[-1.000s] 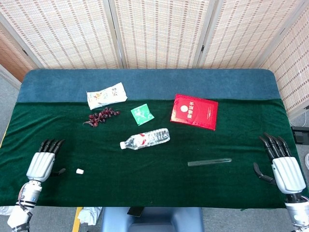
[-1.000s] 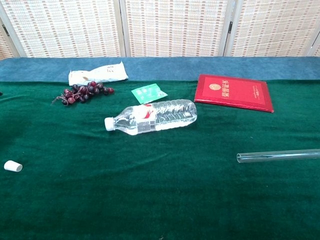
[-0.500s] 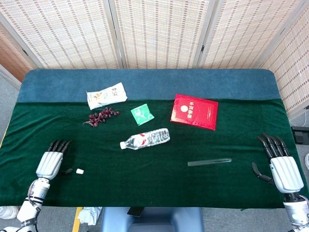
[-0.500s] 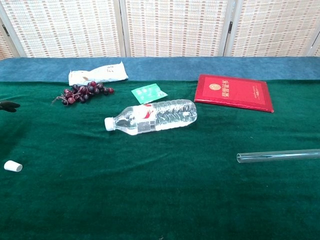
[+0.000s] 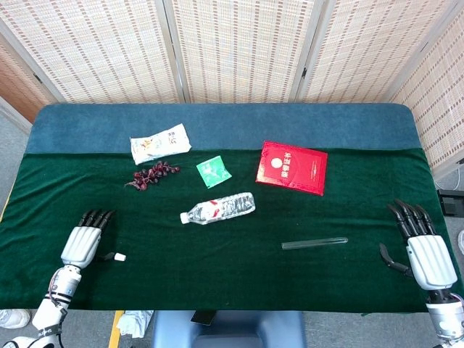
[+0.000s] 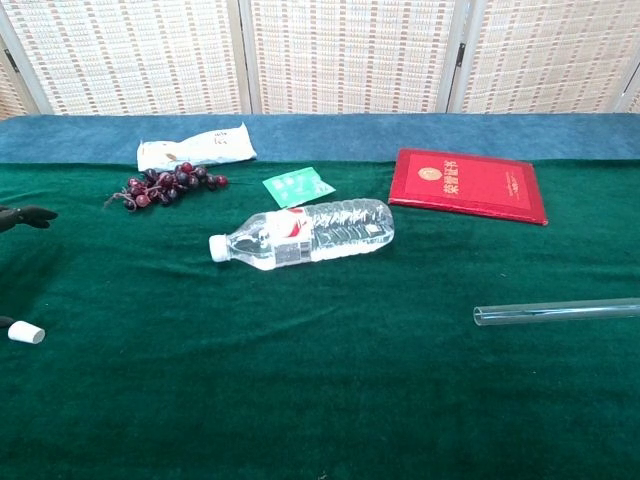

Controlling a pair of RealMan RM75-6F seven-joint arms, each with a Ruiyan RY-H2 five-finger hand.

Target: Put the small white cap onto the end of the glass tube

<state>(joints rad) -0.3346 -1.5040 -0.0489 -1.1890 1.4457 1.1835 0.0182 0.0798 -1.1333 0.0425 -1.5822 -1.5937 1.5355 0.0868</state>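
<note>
Step in hand, as judged from the layout: acquire the small white cap (image 5: 120, 257) with the left hand (image 5: 83, 244). The cap lies on its side on the green cloth (image 5: 217, 268) near the table's 7 o'clock corner. In the head view the left hand sits just beside it at the cap's 9 o'clock, fingers extended and apart, with the thumb tip next to the cap; contact cannot be confirmed. It holds nothing.

The glass tube (image 5: 315, 243) lies flat near 4 o'clock on the table, well apart from the cap, with its long axis running roughly 3 to 9 o'clock. The chest view shows its open end (image 6: 480, 317) facing toward the cap side. The right hand (image 5: 423, 249) rests at the tube's 3 o'clock, well apart from it, fingers spread and empty.

Procedure advice:
- Pinch the cap between the thumb and a finger. It is small and round, so a side push would probably roll it
- Keep the cap's open side outward so that it can meet the tube end
- Lift the tube with the right hand near its closed end, leaving the open end free

Surface: soft green cloth over the near area, blue cloth (image 5: 217, 119) along the far edge. Also on the table: a water bottle (image 5: 218, 208) near centre, a red booklet (image 5: 291, 167), a green packet (image 5: 213, 172), grapes (image 5: 153, 175) and a snack bag (image 5: 160, 143). Woven screens (image 5: 239, 47) close off the room behind
</note>
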